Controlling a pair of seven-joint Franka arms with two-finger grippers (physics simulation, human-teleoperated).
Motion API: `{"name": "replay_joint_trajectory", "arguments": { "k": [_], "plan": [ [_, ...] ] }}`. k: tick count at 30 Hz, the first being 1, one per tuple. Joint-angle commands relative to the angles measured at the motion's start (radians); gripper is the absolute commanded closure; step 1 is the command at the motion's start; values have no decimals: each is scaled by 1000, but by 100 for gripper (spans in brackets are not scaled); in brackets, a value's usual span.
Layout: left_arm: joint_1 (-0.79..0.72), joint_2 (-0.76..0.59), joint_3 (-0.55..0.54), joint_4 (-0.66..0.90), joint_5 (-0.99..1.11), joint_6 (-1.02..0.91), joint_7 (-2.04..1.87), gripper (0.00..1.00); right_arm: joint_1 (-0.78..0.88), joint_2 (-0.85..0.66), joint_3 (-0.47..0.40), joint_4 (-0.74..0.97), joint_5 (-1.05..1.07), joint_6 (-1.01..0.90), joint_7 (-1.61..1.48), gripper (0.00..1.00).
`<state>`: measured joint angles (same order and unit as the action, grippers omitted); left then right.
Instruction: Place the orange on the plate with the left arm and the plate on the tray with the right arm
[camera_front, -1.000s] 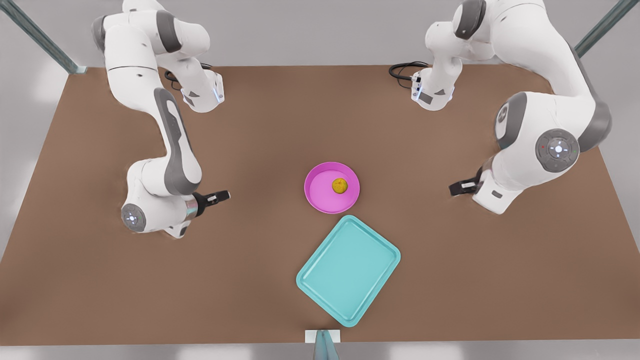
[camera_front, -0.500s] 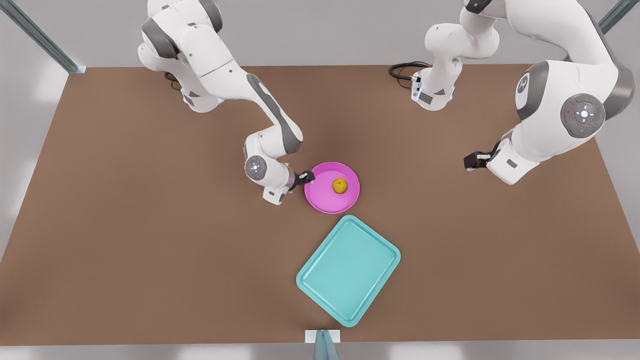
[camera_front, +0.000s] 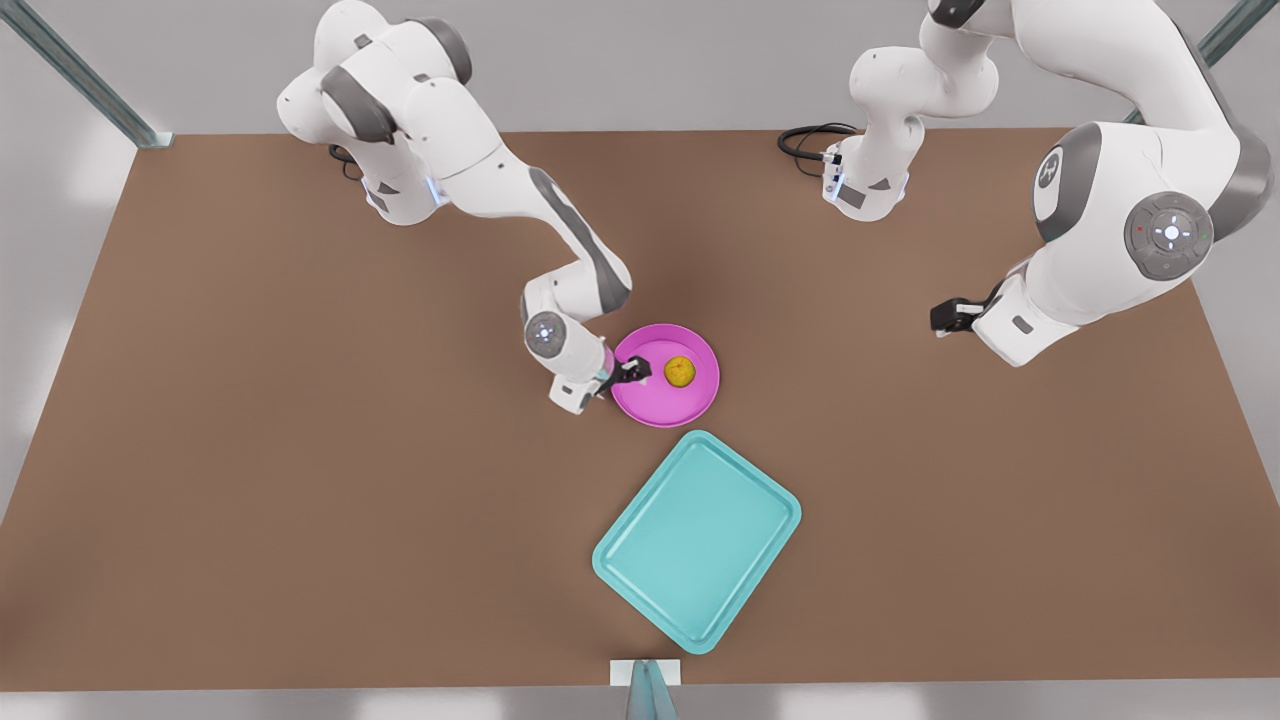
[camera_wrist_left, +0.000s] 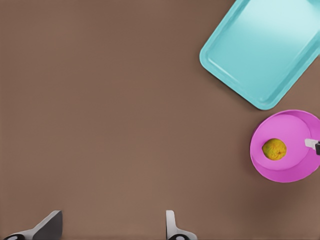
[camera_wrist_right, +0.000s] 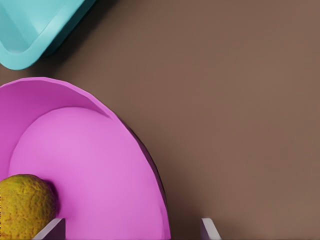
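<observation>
At the front view's left, right gripper (camera_front: 632, 372) hangs at the plate (camera_front: 655, 402) rim, jaws spread astride it; orange (camera_front: 680, 371) already on the plate, tray (camera_front: 697, 540) just beside. Next, I reckon: pinch the rim, lift across. Far right, left gripper (camera_front: 945, 316) waits, jaws spread

In the front view the right gripper (camera_front: 632, 372) covers the plate's (camera_front: 668, 405) rim at 9 o'clock, so contact there cannot be told. The left gripper (camera_front: 940, 318), out at the plate's 3 o'clock and well apart, is half hidden by its own wrist. In the right wrist view the frame edge cuts off part of the orange (camera_wrist_right: 25, 202) and all but one corner of the tray (camera_wrist_right: 30, 30). In the left wrist view, tray and plate both run off the edge.
</observation>
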<state>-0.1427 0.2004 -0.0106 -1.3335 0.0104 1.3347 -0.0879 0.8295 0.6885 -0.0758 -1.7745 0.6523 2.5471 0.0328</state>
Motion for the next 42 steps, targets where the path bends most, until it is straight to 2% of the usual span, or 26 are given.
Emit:
{"name": "replay_joint_trajectory", "arguments": {
  "k": [1, 4, 6, 7, 15, 16, 18, 23, 36, 42],
  "plan": [
    [0, -1, 0, 0, 0, -3, 66, 0, 8, 8, 2, 9, 3, 13, 76, 0],
    [0, -3, 0, 2, -1, -15, 62, 0, 8, 8, 4, 9, 1, 12, 76, 1],
    [-1, -3, -2, 0, -3, -15, 62, 0, 8, 9, 4, 9, 1, 12, 76, 22],
    [-1, -3, 0, 0, -3, -15, 62, 0, 8, 11, 5, 10, 1, 12, 76, 26],
    [0, -3, -2, 0, -3, -15, 69, 0, 8, 36, 7, 35, 1, 2, 75, 37],
    [0, -3, 0, 0, -3, -15, 69, 0, 8, 36, 7, 36, 1, 2, 75, 41],
    [0, -3, 0, 0, -3, -15, 69, 0, 8, 34, 7, 36, 1, 1, 75, 58],
    [0, -3, 0, 2, -3, -15, 71, 0, 8, 36, 10, 38, 1, -1, 70, 78],
    [0, -3, 0, 2, -3, -15, 71, 0, -3, 3, 24, 84, 1, -4, 70, 79],
    [-2, -3, 0, 2, -3, -17, 68, 0, -76, -1, 24, 181, 64, -71, 68, 79]
  ]
}}
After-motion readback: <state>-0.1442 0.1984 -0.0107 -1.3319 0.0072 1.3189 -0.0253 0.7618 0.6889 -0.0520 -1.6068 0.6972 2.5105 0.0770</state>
